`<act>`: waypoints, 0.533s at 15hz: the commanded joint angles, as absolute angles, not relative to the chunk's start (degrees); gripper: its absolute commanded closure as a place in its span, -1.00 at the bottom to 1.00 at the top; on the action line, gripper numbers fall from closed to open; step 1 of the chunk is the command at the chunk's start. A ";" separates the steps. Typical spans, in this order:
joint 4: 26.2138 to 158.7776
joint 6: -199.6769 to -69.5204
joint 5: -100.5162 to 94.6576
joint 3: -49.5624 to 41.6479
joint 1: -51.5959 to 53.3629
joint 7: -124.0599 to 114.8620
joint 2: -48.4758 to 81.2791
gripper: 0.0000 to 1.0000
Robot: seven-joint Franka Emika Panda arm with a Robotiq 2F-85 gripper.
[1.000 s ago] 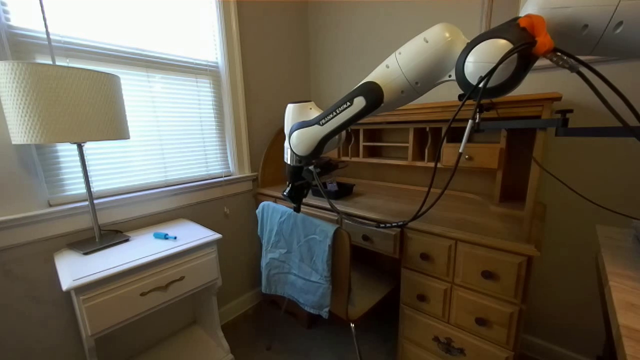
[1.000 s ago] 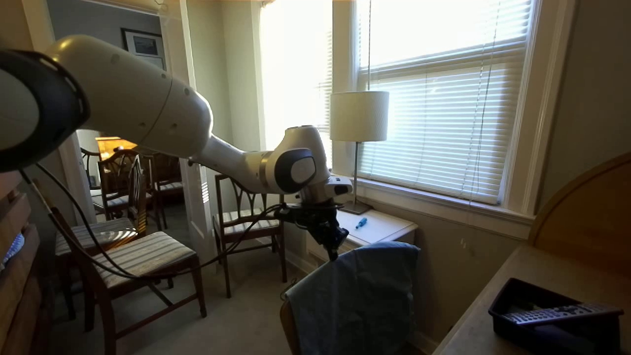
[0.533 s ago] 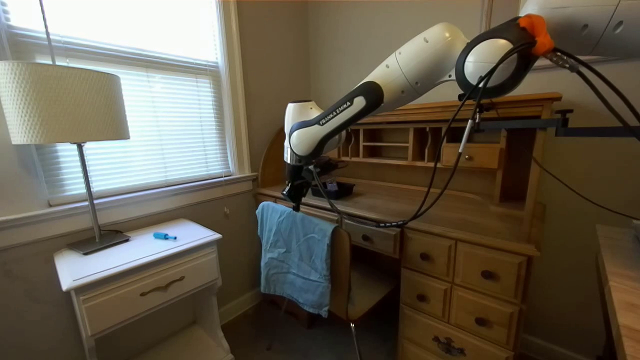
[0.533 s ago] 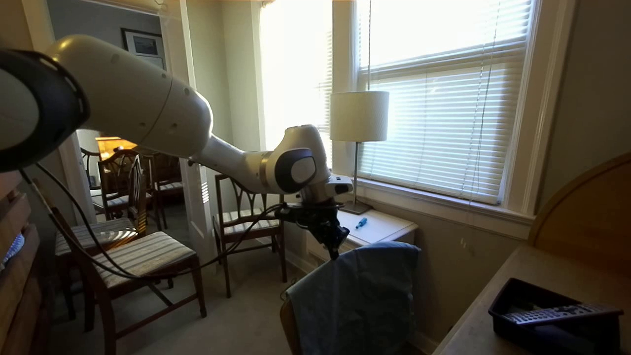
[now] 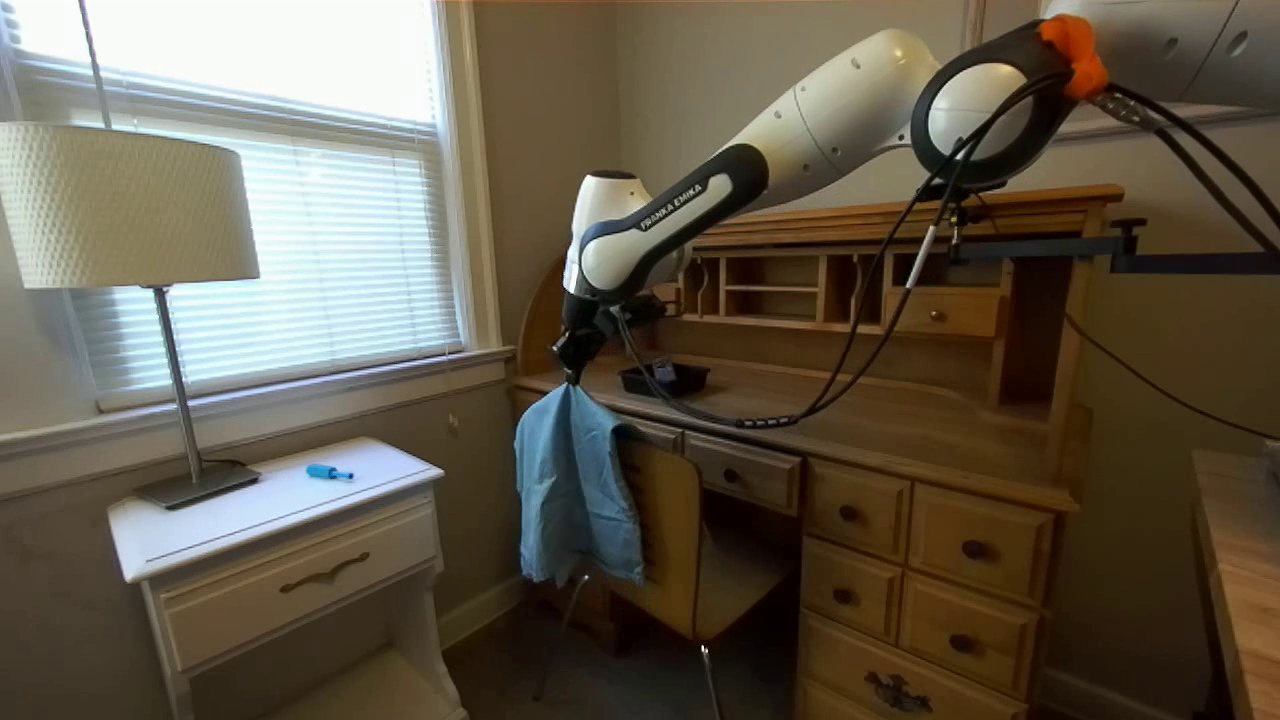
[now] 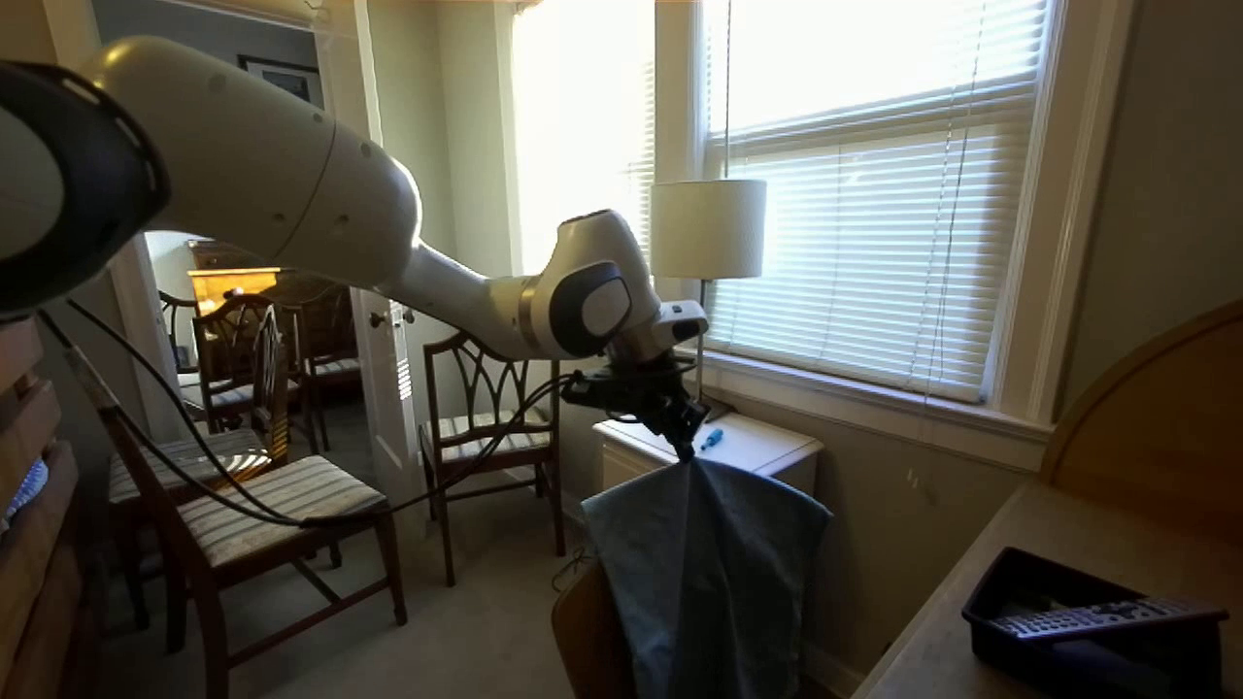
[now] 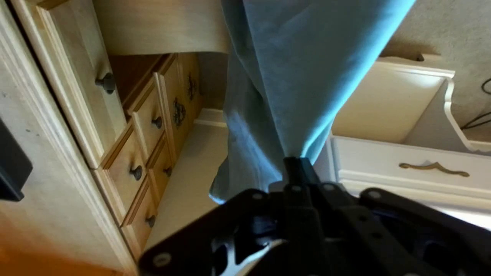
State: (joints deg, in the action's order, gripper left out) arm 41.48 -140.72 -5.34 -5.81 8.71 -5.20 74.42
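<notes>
Black two-finger hand (image 7: 298, 159) closed tight, pinching the top of the light-blue creased fabric cloth (image 5: 580, 490). Cloth hangs in folds beside the curved tan wooden chair back (image 5: 672, 535), contact unclear, near the left end of the front edge of the brown wooden surface (image 5: 950, 435) in an exterior view. Black rectangular tray (image 6: 1088, 668) near that edge, long grey remote control (image 6: 1097, 617) across it.

Daylight enters through window blinds (image 5: 330, 240), their upper part blown white in both exterior views; deep shadow below the worktop (image 5: 930, 430). Wrist view: edge of the cloth (image 7: 303, 73) glares, end effector (image 7: 298, 163) near-black and soft-focused.
</notes>
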 commanded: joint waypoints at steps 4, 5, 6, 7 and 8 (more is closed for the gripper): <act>43.49 -148.60 -5.78 -9.24 8.59 -8.96 70.19 1.00; 43.63 -149.54 -5.85 -10.04 8.68 -9.69 69.65 1.00; 43.71 -150.48 -5.90 -10.89 8.78 -10.53 69.07 1.00; 43.50 -151.13 -6.96 -11.10 8.67 -11.84 68.64 1.00; 43.51 -151.81 -7.06 -11.85 8.78 -12.94 68.16 1.00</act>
State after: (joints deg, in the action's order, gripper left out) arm 41.55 -149.44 -5.40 -10.32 8.39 -9.00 70.84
